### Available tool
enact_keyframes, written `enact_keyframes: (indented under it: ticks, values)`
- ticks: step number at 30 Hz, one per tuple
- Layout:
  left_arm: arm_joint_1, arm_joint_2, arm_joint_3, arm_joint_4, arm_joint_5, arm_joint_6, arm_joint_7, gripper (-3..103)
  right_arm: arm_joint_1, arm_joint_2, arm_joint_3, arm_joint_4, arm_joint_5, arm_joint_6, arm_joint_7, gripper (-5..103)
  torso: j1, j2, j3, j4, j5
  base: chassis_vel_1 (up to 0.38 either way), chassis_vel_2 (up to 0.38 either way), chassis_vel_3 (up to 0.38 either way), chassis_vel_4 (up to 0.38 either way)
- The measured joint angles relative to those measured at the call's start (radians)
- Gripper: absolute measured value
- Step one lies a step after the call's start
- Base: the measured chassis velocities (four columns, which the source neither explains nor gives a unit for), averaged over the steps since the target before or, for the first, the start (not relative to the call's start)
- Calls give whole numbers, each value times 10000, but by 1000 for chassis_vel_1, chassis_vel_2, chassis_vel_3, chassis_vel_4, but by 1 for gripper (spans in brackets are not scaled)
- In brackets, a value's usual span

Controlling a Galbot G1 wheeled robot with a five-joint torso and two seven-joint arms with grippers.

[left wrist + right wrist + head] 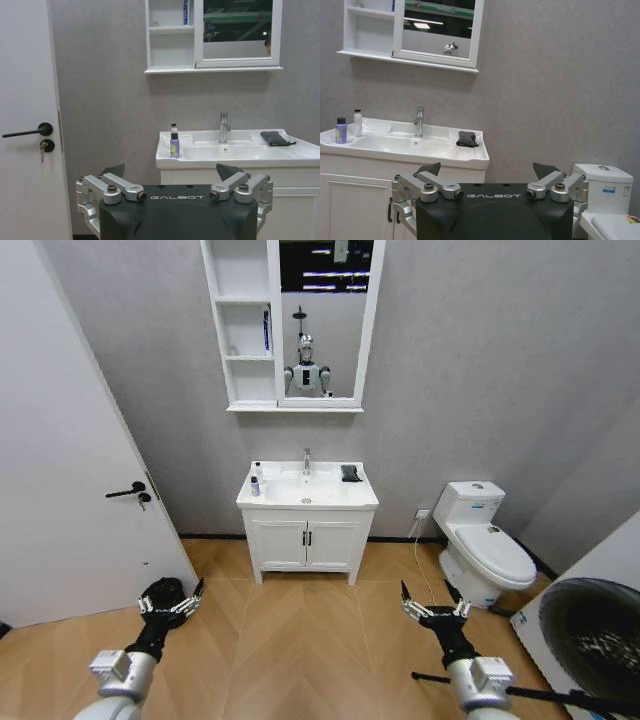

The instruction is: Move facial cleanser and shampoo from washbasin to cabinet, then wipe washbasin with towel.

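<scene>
The white washbasin (345, 498) stands on a vanity against the far wall, some way off across the floor. At its left end are a small purple bottle (255, 487) (174, 148) (340, 131) and a white pump bottle (258, 472) (357, 124); I cannot tell which is the facial cleanser and which the shampoo. The black towel (350, 473) (276, 138) (466, 139) lies folded at the basin's right end. Above hangs the cabinet (245, 380) (172, 50) with its mirror. My left gripper (170, 605) (170, 175) and right gripper (432, 608) (487, 170) are held up level, pointing forward, both open and holding nothing.
A white door (60, 490) with a black handle is on the left. A toilet (485, 545) stands to the right of the vanity (307, 545), and a washing machine (595, 630) is near right. A blue item (267, 330) sits on the cabinet's middle shelf. Wooden floor lies between me and the basin.
</scene>
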State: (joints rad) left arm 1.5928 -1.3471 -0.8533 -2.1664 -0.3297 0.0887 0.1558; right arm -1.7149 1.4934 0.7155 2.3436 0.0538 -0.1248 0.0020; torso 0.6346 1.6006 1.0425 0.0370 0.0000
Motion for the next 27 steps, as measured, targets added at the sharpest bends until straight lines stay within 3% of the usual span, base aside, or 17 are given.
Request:
enact_keyframes:
  ticks: [27]
  values:
    - [158, -81, -33, -33, -5, -96, -36, 100, -142, -7, 114, -1, 28, 48, -341, 100, -3, 2, 0, 0, -2, -20, 18, 24, -23]
